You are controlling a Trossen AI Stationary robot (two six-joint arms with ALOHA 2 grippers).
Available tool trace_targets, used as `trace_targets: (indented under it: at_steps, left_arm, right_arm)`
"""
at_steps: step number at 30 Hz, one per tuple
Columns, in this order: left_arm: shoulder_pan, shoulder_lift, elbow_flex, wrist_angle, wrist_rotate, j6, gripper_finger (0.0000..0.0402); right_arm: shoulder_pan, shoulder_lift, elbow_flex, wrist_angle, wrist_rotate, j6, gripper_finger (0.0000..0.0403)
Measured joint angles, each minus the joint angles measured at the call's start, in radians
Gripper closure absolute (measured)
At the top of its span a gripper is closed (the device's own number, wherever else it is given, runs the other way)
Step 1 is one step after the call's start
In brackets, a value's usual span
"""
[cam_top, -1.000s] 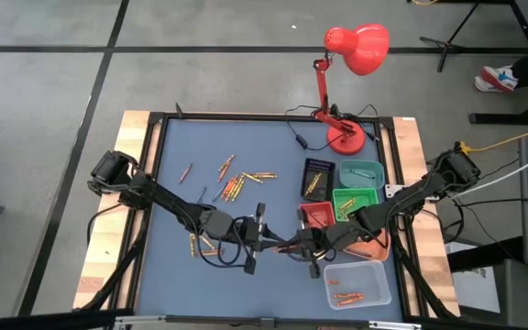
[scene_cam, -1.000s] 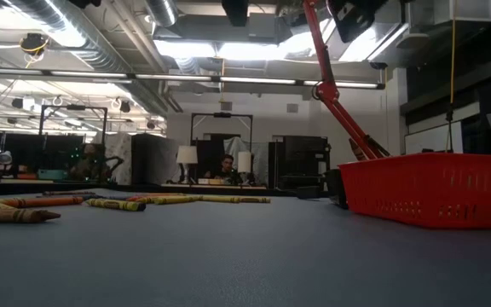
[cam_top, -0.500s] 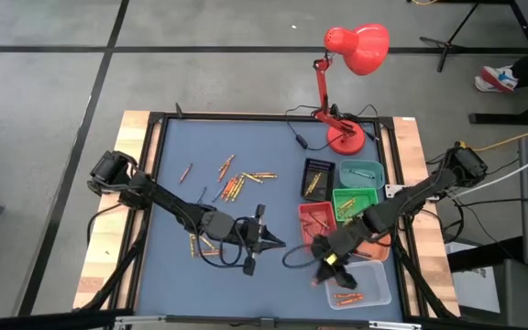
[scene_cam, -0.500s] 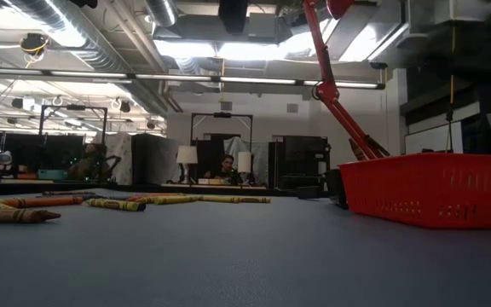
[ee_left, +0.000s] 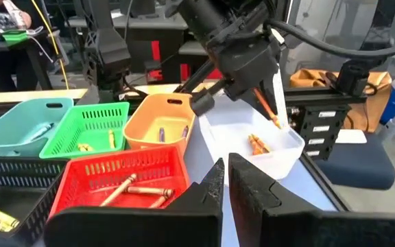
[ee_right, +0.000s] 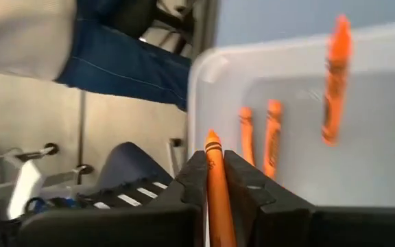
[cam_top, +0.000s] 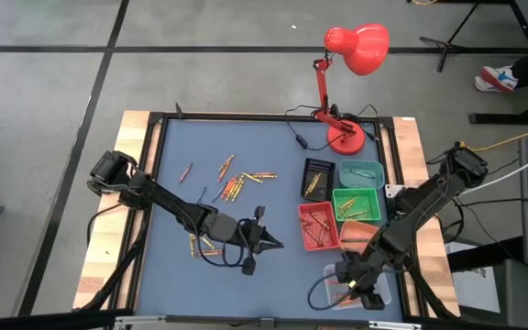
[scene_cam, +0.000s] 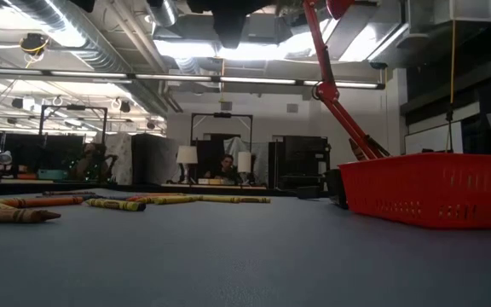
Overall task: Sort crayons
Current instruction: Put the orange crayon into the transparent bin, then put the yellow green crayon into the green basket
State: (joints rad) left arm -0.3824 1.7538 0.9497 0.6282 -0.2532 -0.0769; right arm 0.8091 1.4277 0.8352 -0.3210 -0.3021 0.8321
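Holding an orange crayon (ee_right: 214, 185) pinched in the right hand (ee_right: 214, 180) above the clear tray (ee_right: 204, 82); next, opening to drop it. Left hand (ee_left: 225, 180) nearly closed, empty, waiting mid-bench.

A lab: exposed ceiling ducts (scene_cam: 101, 38), equipment racks (scene_cam: 301, 162), concrete floor (cam_top: 44, 92).

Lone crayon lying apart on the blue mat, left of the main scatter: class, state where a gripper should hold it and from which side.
Grip the lone crayon at its middle, coming straight down from above. It lies flat on the blue mat, slanted, clear of the other crayons, so close across its thin width, turned to match the slant.
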Motion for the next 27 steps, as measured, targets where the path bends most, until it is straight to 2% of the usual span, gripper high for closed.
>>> trace_targets:
  at_steps: [5, 10, 18, 23, 27]
  left_arm:
    - [0.000, 0.000, 0.000, -0.026, -0.011, 0.000, 0.0393]
    - [0.002, -0.001, 0.000, -0.073, -0.014, -0.001, 0.0390]
    - [0.026, -0.001, 0.000, -0.167, -0.015, -0.105, 0.0338]
    - [0.053, -0.027, 0.000, -0.284, -0.015, -0.107, 0.0324]
    - [0.076, -0.100, 0.001, -0.479, -0.015, -0.108, 0.0323]
  right_arm:
    - [0.011, 0.000, 0.000, -0.068, 0.055, 0.086, 0.0341]
    - [0.009, 0.000, 0.000, -0.091, 0.059, 0.133, 0.0307]
    - [0.009, 0.000, 0.000, -0.102, 0.059, 0.129, 0.0247]
    - [0.009, 0.000, 0.000, -0.101, 0.059, 0.130, 0.0241]
    - [0.009, 0.001, 0.000, -0.099, 0.082, 0.131, 0.0243]
